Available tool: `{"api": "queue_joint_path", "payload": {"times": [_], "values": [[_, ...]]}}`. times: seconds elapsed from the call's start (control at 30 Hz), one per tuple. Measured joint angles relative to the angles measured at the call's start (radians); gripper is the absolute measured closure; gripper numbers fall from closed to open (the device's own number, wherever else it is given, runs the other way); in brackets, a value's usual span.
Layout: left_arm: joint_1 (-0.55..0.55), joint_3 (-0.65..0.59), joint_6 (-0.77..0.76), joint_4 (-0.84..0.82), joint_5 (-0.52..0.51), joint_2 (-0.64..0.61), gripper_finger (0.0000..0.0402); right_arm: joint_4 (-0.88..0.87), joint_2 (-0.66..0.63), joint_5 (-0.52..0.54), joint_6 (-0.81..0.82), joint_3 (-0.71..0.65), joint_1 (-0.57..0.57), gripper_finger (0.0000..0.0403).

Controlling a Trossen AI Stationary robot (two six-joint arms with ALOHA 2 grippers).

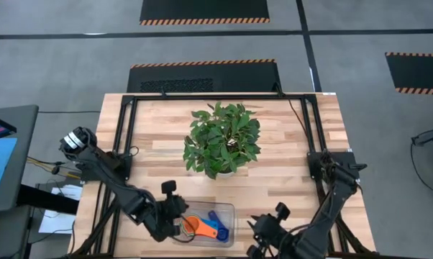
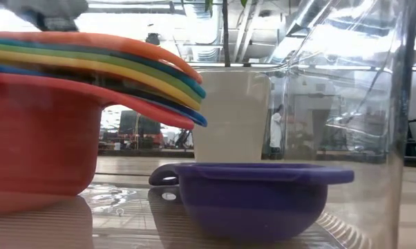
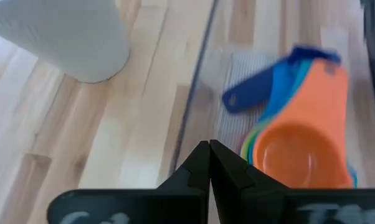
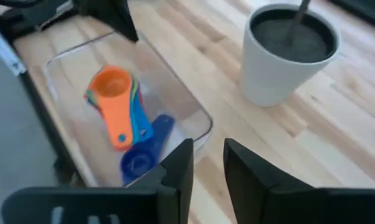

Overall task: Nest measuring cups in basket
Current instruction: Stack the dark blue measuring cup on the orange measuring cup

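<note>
Two dark arms reach over the wooden surface [image 1: 274, 180]. Left tool [image 3: 208, 163], fingers pressed together, hovers at the basket's [image 1: 231, 210] edge. Right tool [image 4: 207, 163], fingers slightly spread and holding nothing, sits just beside the basket. Inside, a nested stack of cups [image 4: 116, 102], orange on top, leans beside a separate dark blue cup [image 2: 253, 197]. A potted plant [image 1: 222, 140] stands mid-surface.

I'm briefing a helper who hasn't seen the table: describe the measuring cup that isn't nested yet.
Find the clear basket on the wooden table, near the white plant pot. Inside lies a nested stack topped by orange. The dark blue cup lies alone beside it.
</note>
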Motion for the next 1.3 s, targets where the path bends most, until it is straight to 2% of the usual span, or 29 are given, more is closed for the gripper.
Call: {"api": "queue_joint_path", "payload": {"times": [0.13,0.3,0.47,0.6,0.77,0.83,0.93,1.07,1.17,1.3], "values": [[0.033,0.0,-0.002,0.056,-0.004,0.0,0.0401,0.002,-0.032,0.021,0.019,-0.159,-0.017,0.0315],[0.053,0.0,0.03,0.126,-0.002,0.0,0.0402,0.001,-0.214,0.025,0.07,-0.481,-0.076,0.0339],[0.074,0.018,0.052,0.116,0.001,0.0,0.0401,-0.004,-0.537,0.034,0.22,-0.846,-0.138,0.0356],[0.113,0.055,0.12,0.019,0.003,-0.011,0.0402,-0.003,-0.824,0.094,0.31,-1.059,-0.218,0.0363],[0.226,0.09,0.293,-0.165,0.148,-0.088,0.0402,0.041,-1.132,0.101,0.296,-1.208,-0.38,0.0369],[0.291,0.099,0.372,-0.218,0.225,-0.14,0.0401,0.114,-1.219,0.1,0.203,-1.244,-0.44,0.037],[0.398,0.109,0.45,-0.226,0.374,-0.233,0.0402,0.308,-1.309,0.099,-0.041,-1.289,-0.518,0.037],[0.502,0.154,0.396,-0.188,0.544,-0.293,0.0401,0.575,-1.342,0.047,-0.421,-1.325,-0.616,0.037],[0.495,0.229,0.369,-0.235,0.56,-0.262,0.0401,0.673,-1.329,-0.073,-0.626,-1.345,-0.695,0.037],[0.432,0.379,0.322,-0.401,0.561,-0.171,0.0402,0.658,-1.292,-0.229,-0.759,-1.352,-0.78,0.037]]}}
